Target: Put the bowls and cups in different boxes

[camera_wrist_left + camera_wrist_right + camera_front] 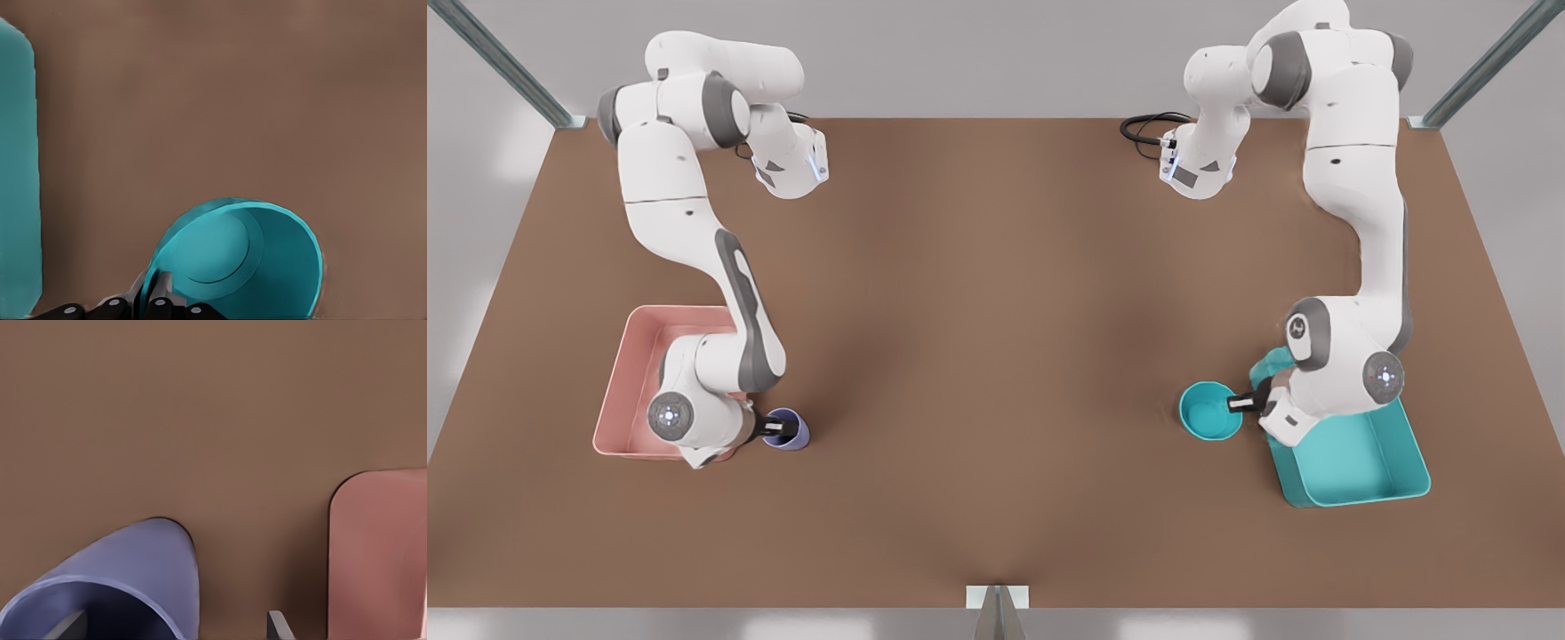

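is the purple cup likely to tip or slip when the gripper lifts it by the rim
The purple cup tapers and looks tall for its width, so it probably tips more easily than the bowl. The right gripper straddles one wall, so the cup may swing when lifted. Its smooth surface could let it slip.

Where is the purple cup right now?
On the front view's left, the purple cup sits on the table just outside the pink box, with the right pincer at its rim.
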